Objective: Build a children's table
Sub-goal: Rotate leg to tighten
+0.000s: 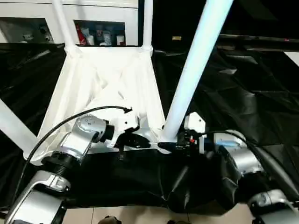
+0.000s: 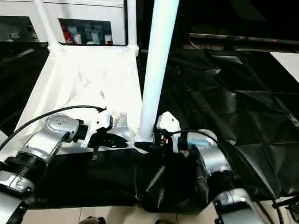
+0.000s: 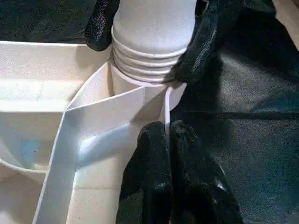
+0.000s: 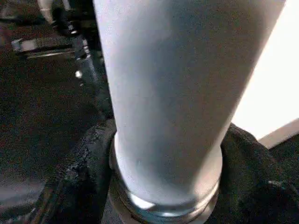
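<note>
- Lying upside down on a black sheet (image 1: pixel 243 93): the table top (image 1: pixel 84 88), ribbed underside facing up, reaching from near the robot to a white cabinet (image 1: pixel 28 14) at the far side.
- Standing upright in the two far corner sockets: two legs (image 1: pixel 147 23), slim and white.
- Rising from the near right corner socket (image 3: pixel 140 84): a third leg (image 1: pixel 196 65), thick and tilting a little to the right, its ringed foot sitting in the socket.
- Crossing the left edge of the head view by the near left corner: one more leg (image 1: pixel 14 126), leaning.
- Reaching in from the right: the right gripper (image 1: pixel 169 147), its two black fingers (image 3: pixel 210 42) standing on both sides of that third leg at its foot, touching it, closing around the leg.
- Reaching in from the left: the left gripper (image 1: pixel 133 141), fingers (image 3: pixel 159 177) closed on the top's thin near rim, one on each side, gripping it just beside the same socket.
- Looping over the left forearm: a black cable (image 1: pixel 70 119).
</note>
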### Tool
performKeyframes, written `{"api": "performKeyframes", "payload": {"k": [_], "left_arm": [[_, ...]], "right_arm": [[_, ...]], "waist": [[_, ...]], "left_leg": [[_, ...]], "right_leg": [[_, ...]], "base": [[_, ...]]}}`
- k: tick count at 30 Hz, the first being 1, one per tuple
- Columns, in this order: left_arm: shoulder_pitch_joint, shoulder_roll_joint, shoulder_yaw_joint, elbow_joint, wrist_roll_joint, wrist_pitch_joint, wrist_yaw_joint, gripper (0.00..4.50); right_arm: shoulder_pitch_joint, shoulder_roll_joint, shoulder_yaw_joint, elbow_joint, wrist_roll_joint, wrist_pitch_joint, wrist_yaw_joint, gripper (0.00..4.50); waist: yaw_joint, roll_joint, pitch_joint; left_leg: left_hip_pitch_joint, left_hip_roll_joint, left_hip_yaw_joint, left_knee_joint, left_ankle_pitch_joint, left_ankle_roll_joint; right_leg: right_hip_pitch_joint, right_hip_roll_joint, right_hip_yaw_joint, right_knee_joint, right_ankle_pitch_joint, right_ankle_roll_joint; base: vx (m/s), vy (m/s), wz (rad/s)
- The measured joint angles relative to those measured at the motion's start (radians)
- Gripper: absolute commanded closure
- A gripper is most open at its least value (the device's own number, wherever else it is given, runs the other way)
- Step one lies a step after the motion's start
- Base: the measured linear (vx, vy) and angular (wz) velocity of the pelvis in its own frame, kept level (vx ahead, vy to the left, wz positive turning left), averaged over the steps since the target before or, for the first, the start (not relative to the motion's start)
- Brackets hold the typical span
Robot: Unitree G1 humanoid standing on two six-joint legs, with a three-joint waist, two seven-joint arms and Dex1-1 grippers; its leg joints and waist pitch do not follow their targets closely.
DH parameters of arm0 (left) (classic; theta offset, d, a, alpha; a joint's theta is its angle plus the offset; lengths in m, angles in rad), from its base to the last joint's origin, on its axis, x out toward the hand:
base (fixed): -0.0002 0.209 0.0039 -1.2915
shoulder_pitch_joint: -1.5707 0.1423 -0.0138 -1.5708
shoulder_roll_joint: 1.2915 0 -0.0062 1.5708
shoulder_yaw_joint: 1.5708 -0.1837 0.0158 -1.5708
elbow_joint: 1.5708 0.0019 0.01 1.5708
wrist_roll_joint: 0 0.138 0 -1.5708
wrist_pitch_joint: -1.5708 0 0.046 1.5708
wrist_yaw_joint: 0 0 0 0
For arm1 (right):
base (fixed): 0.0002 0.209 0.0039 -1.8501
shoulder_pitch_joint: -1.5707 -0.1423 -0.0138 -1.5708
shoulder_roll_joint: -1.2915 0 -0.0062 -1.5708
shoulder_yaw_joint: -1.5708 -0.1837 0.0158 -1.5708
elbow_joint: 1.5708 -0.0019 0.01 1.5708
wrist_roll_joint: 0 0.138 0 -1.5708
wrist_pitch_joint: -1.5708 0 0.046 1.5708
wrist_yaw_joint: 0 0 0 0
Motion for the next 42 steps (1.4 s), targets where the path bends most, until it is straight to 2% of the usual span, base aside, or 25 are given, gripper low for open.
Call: {"api": "performKeyframes", "payload": {"k": [2, 6, 9, 12, 14, 16, 17, 20, 22, 26, 30, 33, 38, 40, 42], "left_arm": [[-0.011, -0.018, 0.003, 0.020, 0.008, 0.004, 0.034, 4.50], [-0.082, -0.132, 0.018, 0.128, 0.062, 0.029, 0.251, 4.50], [-0.105, -0.187, 0.026, 0.167, 0.081, 0.052, 0.357, 4.50], [-0.121, -0.215, 0.030, 0.194, 0.088, 0.060, 0.412, 4.50], [-0.122, -0.224, 0.035, 0.197, 0.091, 0.061, 0.418, 4.50], [-0.129, -0.230, 0.037, 0.209, 0.093, 0.057, 0.418, 4.50], [-0.131, -0.231, 0.037, 0.212, 0.094, 0.054, 0.417, 4.50], [-0.130, -0.225, 0.036, 0.205, 0.095, 0.051, 0.392, 4.50], [-0.124, -0.213, 0.033, 0.192, 0.092, 0.048, 0.361, 4.50], [-0.089, -0.144, 0.022, 0.132, 0.066, 0.028, 0.232, 4.50], [-0.059, -0.085, 0.019, 0.087, 0.040, -0.001, 0.103, 4.50], [-0.043, -0.054, 0.012, 0.058, 0.022, 0.001, 0.028, 4.50], [-0.032, -0.028, -0.005, 0.027, 0.006, 0.002, -0.036, 4.50], [-0.032, -0.022, -0.006, 0.027, 0.006, -0.002, -0.045, 4.50], [-0.032, -0.019, -0.006, 0.028, 0.006, -0.009, -0.052, 4.50]], "right_arm": [[0.003, 0.010, -0.010, 0.004, -0.006, 0.003, -0.051, 1.77], [-0.007, 0.111, -0.096, 0.054, -0.052, 0.025, -0.389, 1.78], [-0.023, 0.162, -0.116, 0.074, -0.078, 0.048, -0.566, 1.78], [-0.042, 0.183, -0.117, 0.087, -0.096, 0.059, -0.662, 1.78], [-0.041, 0.185, -0.117, 0.088, -0.101, 0.049, -0.677, 1.22], [-0.039, 0.187, -0.121, 0.100, -0.108, 0.022, -0.679, 1.02], [-0.038, 0.191, -0.124, 0.100, -0.106, 0.018, -0.675, 1.02], [-0.033, 0.169, -0.133, 0.093, -0.078, 0.016, -0.592, 0.63], [-0.021, 0.145, -0.131, 0.075, -0.064, 0.016, -0.516, 0.58], [-0.004, 0.020, -0.071, 0.019, -0.027, 0.027, -0.251, 0.58], [-0.001, -0.059, -0.040, -0.023, 0.008, 0.049, -0.049, 0.58], [-0.001, -0.075, -0.028, -0.044, 0.017, 0.063, 0.029, 0.58], [-0.002, -0.075, 0.003, -0.054, 0.039, 0.069, 0.099, 0.58], [-0.002, -0.076, 0.004, -0.054, 0.042, 0.069, 0.111, 0.84], [-0.004, -0.077, 0.004, -0.053, 0.044, 0.069, 0.114, 0.91]], "waist": [[-0.002, 0.000, 0.000], [-0.013, 0.001, -0.001], [-0.021, 0.003, -0.002], [-0.023, 0.006, -0.004], [-0.023, 0.007, -0.005], [-0.021, 0.008, -0.005], [-0.021, 0.008, -0.005], [-0.020, 0.009, -0.004], [-0.020, 0.009, -0.004], [-0.017, 0.012, -0.002], [-0.018, 0.015, 0.000], [-0.015, 0.015, 0.001], [0.002, 0.014, 0.005], [0.002, 0.013, 0.006], [0.003, 0.012, 0.007]], "left_leg": [[0.001, 0.000, 0.000, 0.000, 0.000, 0.000], [0.006, -0.001, 0.000, 0.001, 0.002, -0.002], [0.007, -0.002, 0.000, 0.001, 0.002, -0.002], [0.006, -0.003, 0.000, 0.001, 0.002, -0.002], [0.006, -0.003, 0.000, 0.001, 0.002, -0.002], [0.005, -0.003, -0.001, 0.000, 0.002, -0.002], [0.005, -0.003, -0.001, 0.000, 0.002, -0.002], [0.004, -0.003, -0.001, 0.000, 0.002, -0.002], [0.003, -0.003, -0.001, -0.002, 0.002, -0.002], [0.002, -0.001, -0.002, -0.006, 0.002, -0.002], [-0.002, 0.000, -0.002, -0.007, 0.002, 0.000], [-0.003, 0.001, -0.002, -0.007, 0.003, 0.002], [-0.003, 0.000, -0.001, -0.005, 0.001, -0.002], [-0.003, 0.000, 0.000, -0.005, 0.001, -0.002], [-0.003, 0.000, 0.000, -0.005, 0.001, -0.002]], "right_leg": [[0.001, 0.000, 0.001, 0.000, 0.001, -0.001], [0.004, 0.000, 0.003, -0.002, -0.002, 0.004], [0.005, 0.000, 0.004, -0.003, -0.002, 0.004], [0.005, 0.000, 0.004, -0.004, -0.002, 0.004], [0.006, 0.000, 0.005, -0.004, -0.002, 0.004], [0.005, 0.000, 0.005, -0.004, -0.002, 0.004], [0.005, 0.000, 0.004, -0.004, -0.002, 0.004], [0.005, 0.000, 0.004, -0.004, -0.002, 0.004], [0.004, 0.000, 0.003, -0.004, -0.002, 0.004], [0.002, 0.001, 0.000, -0.003, -0.001, 0.003], [-0.001, 0.002, -0.002, -0.003, -0.002, 0.003], [-0.002, 0.002, -0.002, -0.003, -0.003, 0.002], [-0.002, 0.001, -0.001, -0.003, -0.003, 0.002], [-0.002, 0.000, -0.001, -0.003, -0.003, 0.002], [-0.002, 0.000, -0.001, -0.003, -0.003, 0.002]], "base": [[0.000, 0.000, 0.00], [0.000, 0.000, 0.00], [0.000, 0.000, 0.00], [0.000, 0.000, 0.00], [0.000, 0.000, 0.00], [0.000, 0.000, 0.00], [0.000, 0.000, 0.00], [0.000, 0.000, 0.00], [0.000, 0.000, 0.00], [0.000, 0.000, 0.00], [0.000, 0.000, 0.00], [0.000, 0.000, 0.00], [0.000, 0.000, 0.00], [0.000, 0.000, 0.00], [0.000, 0.000, 0.00]]}}
